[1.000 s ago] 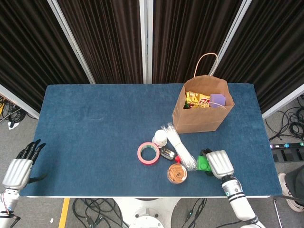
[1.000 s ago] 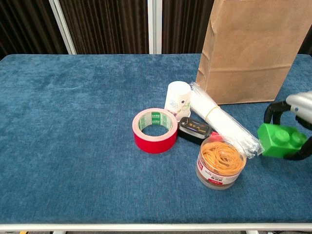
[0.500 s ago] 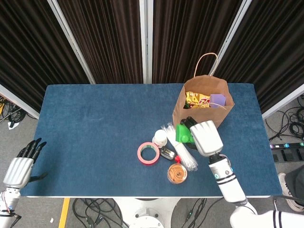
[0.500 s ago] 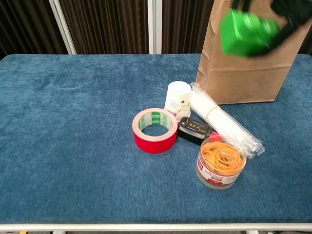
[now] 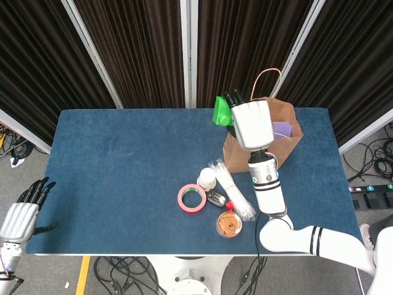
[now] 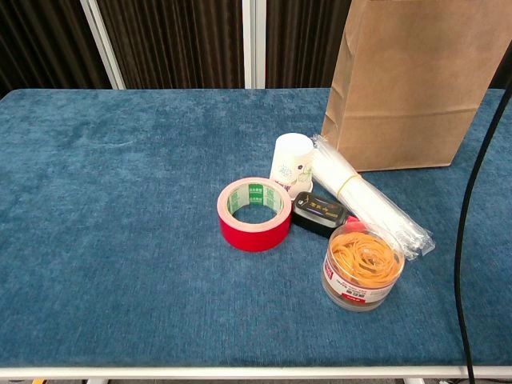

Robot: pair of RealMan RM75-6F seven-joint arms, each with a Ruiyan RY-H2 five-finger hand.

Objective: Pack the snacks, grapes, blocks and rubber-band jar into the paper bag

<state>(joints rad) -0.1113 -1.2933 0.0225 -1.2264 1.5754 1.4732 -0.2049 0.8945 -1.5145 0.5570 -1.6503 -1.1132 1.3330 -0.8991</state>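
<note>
In the head view my right hand (image 5: 251, 123) is raised over the left side of the brown paper bag (image 5: 288, 144) and grips a green block (image 5: 221, 112). A purple block (image 5: 282, 129) shows inside the bag; the snack packet is hidden behind the hand. The rubber-band jar (image 5: 229, 224) (image 6: 362, 267) stands on the blue table in front of the bag (image 6: 408, 88). My left hand (image 5: 23, 212) hangs open off the table's near left corner. The chest view shows neither hand.
A red tape roll (image 6: 254, 214), a small white cup (image 6: 291, 163), a black gadget (image 6: 319, 214) and a bundle of white cable ties (image 6: 364, 206) lie near the jar. A black cable (image 6: 472, 216) hangs at the right edge of the chest view.
My right hand has lifted the green block from the table beside the jar up and back to above the bag's left rim. The left hand has barely moved.
</note>
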